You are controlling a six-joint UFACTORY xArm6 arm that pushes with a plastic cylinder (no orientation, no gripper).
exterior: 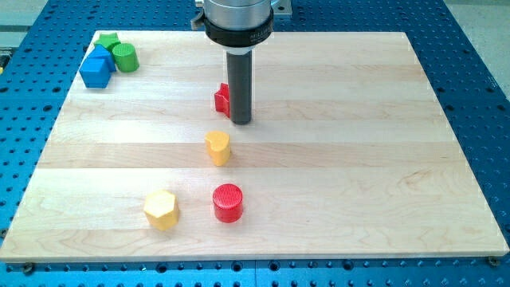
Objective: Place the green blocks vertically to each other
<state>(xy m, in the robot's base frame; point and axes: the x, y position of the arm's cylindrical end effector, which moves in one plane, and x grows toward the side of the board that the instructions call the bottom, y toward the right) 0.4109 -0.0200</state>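
Observation:
A green cylinder (125, 57) and a second green block (108, 41), its shape partly hidden, sit at the view's top left corner of the wooden board (358, 159). The second green block lies up and left of the cylinder, behind a blue block (96, 68) that touches both. My tip (241, 121) is near the board's middle top, far to the right of the green blocks. It stands right against a red block (222, 99), which is partly hidden behind the rod.
A yellow block (217, 147) lies just below my tip. A red cylinder (228, 202) and a yellow hexagonal block (161, 210) lie near the view's bottom. The board sits on a blue perforated table (478, 48).

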